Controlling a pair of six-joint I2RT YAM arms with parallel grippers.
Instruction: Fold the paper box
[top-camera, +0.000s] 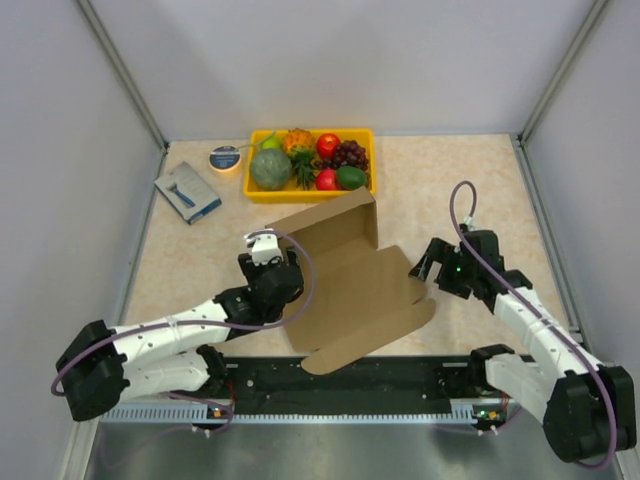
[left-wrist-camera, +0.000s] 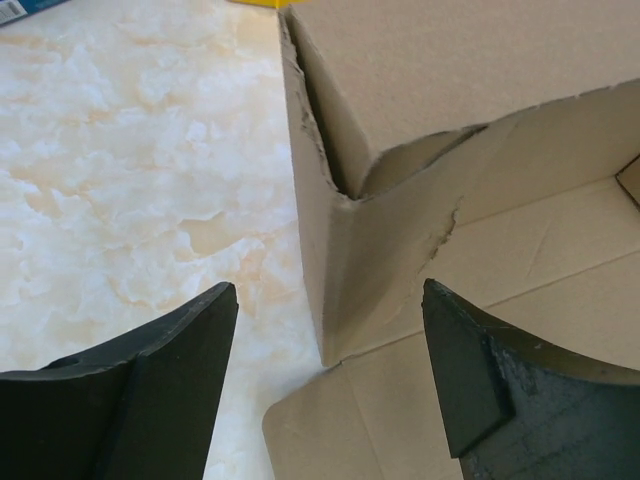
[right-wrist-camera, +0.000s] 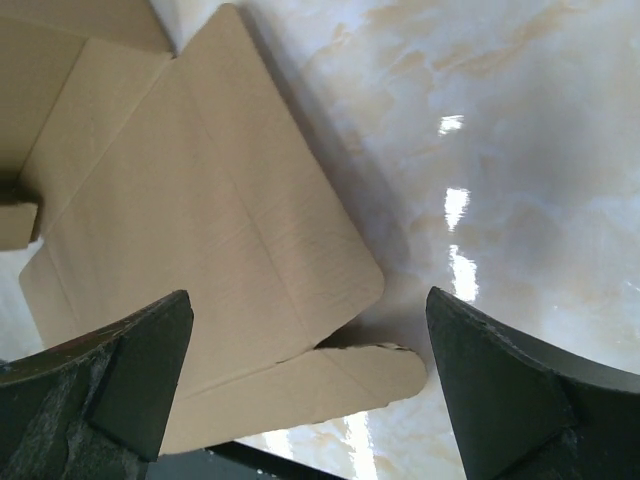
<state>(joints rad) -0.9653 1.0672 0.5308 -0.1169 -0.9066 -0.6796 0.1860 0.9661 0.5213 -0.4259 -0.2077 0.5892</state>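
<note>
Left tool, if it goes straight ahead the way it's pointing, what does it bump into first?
Most likely the paper box: its standing corner sits straight ahead, right between the open fingers of the left tool. How far off it is, the wrist view does not settle.

left arm (top-camera: 165, 340): stretched low from its base, reaching forward and inward | left gripper (left-wrist-camera: 330, 300): jaws spread wide, clamping nothing | right arm (top-camera: 535, 325): elbow bent, forearm angled inward toward centre | right gripper (right-wrist-camera: 310, 300): jaws fully apart, pointing down, holding nothing
</note>
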